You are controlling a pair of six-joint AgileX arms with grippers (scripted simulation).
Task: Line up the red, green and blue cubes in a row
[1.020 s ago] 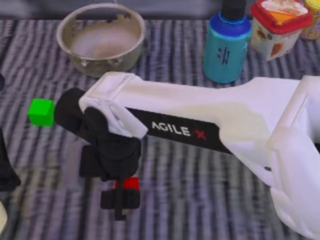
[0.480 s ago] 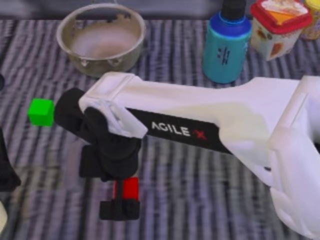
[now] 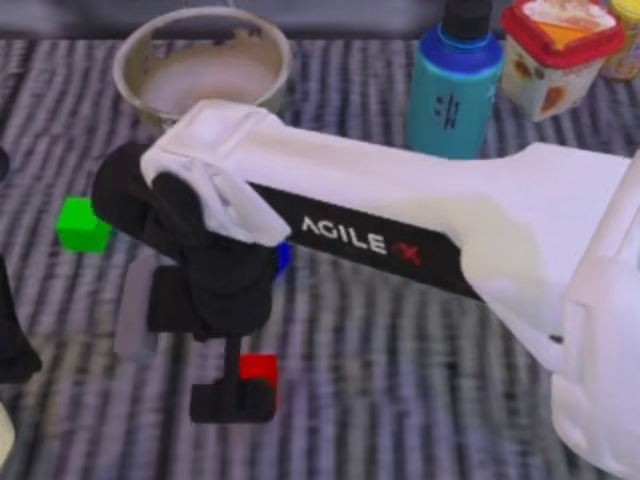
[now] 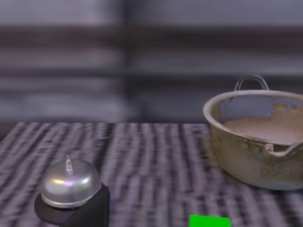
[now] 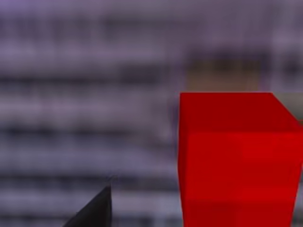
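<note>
The red cube point(image 3: 258, 368) rests on the striped cloth near the front, right beside my right gripper point(image 3: 232, 400), which hovers open just above it. In the right wrist view the red cube point(image 5: 239, 161) fills the right side, with a gap between it and one dark fingertip point(image 5: 94, 213). Only a sliver of the blue cube point(image 3: 284, 257) shows under the right arm. The green cube point(image 3: 80, 225) sits alone at the left and peeks into the left wrist view point(image 4: 209, 221). My left arm point(image 3: 12, 335) stays parked at the left edge.
A metal pot point(image 3: 125, 60) stands at the back left. A blue bottle point(image 3: 452, 90) and a red-lidded printed tub point(image 3: 555, 55) stand at the back right. A silver bell point(image 4: 70, 182) sits at the far left. The right arm spans the table's middle.
The right gripper has let go of the red cube and risen, drifting slightly left. The red cube stays on the cloth, and a bit of the blue cube now shows.
</note>
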